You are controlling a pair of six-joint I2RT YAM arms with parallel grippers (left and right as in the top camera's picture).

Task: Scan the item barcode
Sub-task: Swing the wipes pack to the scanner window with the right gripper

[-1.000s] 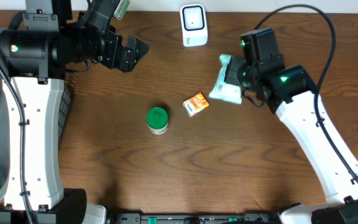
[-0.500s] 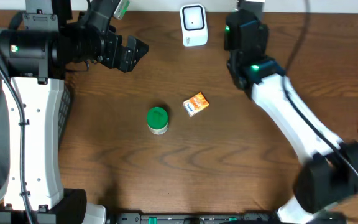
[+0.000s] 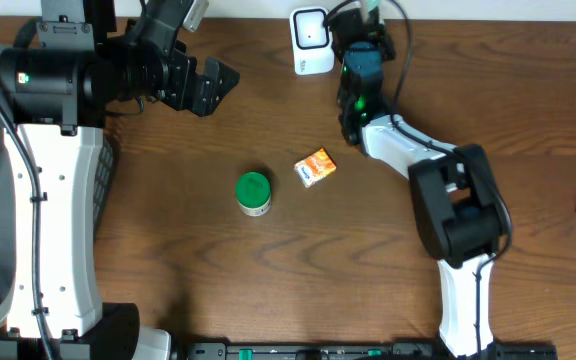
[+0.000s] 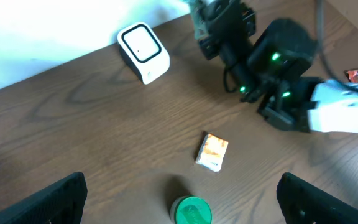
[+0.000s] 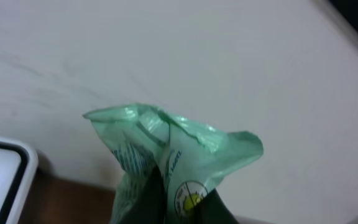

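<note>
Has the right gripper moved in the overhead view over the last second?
Yes. The right gripper, shut on the green pouch, swung left and toward the table's far edge, ending beside the white scanner.

Left jaws wide, right jaws clamped tight.

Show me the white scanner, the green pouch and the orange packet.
white scanner point(image 3: 311, 38): overhead view, on its front face.
green pouch point(image 5: 185, 146): right wrist view, on its crumpled upper part.
orange packet point(image 3: 316, 167): overhead view, on its middle.
</note>
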